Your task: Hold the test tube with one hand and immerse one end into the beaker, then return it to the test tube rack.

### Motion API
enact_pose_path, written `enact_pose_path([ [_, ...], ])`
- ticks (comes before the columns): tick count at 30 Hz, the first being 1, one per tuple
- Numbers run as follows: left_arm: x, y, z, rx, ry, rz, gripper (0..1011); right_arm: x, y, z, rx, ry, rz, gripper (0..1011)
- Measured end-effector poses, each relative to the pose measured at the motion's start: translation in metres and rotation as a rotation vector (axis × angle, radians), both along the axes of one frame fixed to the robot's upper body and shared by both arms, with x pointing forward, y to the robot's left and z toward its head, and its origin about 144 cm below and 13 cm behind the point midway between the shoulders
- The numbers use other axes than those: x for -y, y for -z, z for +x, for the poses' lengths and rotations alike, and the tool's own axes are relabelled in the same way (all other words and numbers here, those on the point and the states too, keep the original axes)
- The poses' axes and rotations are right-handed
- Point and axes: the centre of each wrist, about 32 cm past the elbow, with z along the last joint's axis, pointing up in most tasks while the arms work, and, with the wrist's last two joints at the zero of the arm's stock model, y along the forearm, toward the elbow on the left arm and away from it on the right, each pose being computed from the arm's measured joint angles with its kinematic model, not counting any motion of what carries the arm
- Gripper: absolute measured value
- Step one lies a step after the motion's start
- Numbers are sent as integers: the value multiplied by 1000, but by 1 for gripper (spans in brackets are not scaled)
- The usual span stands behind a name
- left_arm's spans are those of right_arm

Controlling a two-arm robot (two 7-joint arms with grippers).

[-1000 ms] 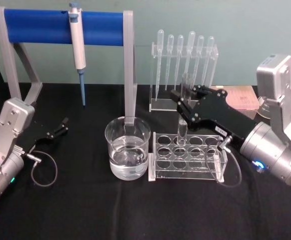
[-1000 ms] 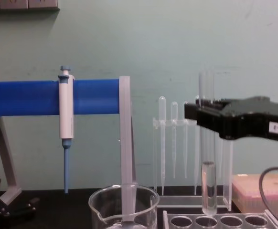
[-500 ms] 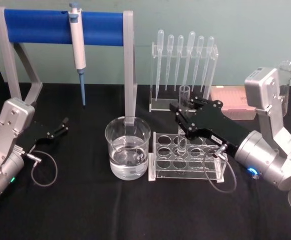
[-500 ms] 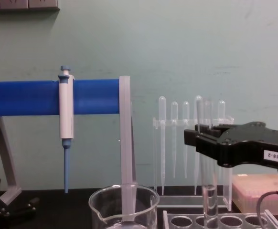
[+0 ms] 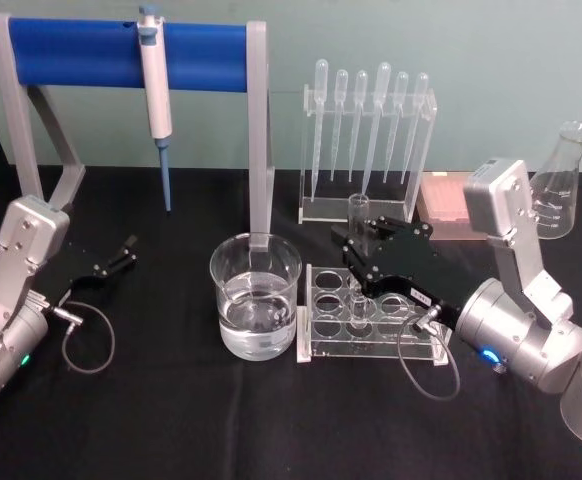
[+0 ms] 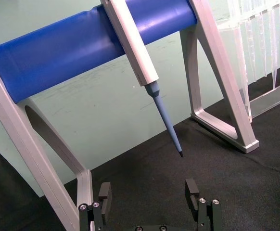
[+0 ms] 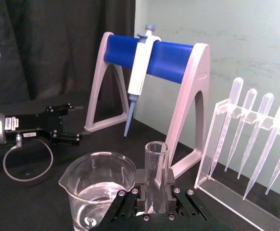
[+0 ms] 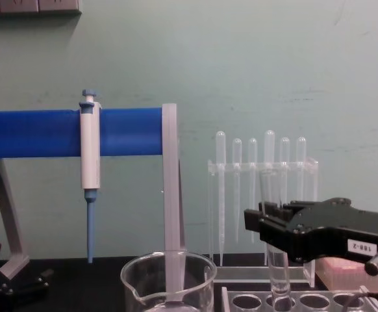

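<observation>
The test tube point(image 5: 358, 225) stands upright with its lower end down in a back-row hole of the clear rack point(image 5: 411, 340), to the right of the beaker point(image 5: 256, 290). My right gripper point(image 5: 355, 252) is shut on the tube's middle. The right wrist view has the tube's open rim point(image 7: 156, 159) rising between the black fingers point(image 7: 141, 182), the water-filled beaker point(image 7: 99, 187) beside it. In the chest view the right gripper point(image 8: 270, 224) clamps the tube point(image 8: 279, 276) above the rack point(image 8: 293, 301), beside the beaker point(image 8: 169, 283). My left gripper point(image 5: 121, 255) rests open at the far left, fingers point(image 6: 104, 191) spread.
A white-and-blue pipettor point(image 5: 154, 85) hangs on the blue-barred stand point(image 5: 71, 52) behind the beaker. A clear holder of plastic pipettes point(image 5: 371, 125) stands behind the rack. A pink box point(image 5: 441, 205) and a glass flask point(image 5: 561, 185) sit at the back right.
My right gripper has come down and slightly left with the test tube, lowering its bottom end from above the rack into a rack hole. The left arm has not moved.
</observation>
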Motion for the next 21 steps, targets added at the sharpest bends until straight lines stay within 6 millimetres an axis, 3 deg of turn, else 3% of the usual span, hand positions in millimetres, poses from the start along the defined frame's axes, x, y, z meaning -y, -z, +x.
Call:
enact_pose_path([
  [18, 0, 0, 0, 0, 0, 0, 1000, -5, 9, 4, -10, -21, -81, 227],
  [21, 0, 0, 0, 0, 0, 0, 1000, -5, 9, 3, -11, -19, -87, 289],
])
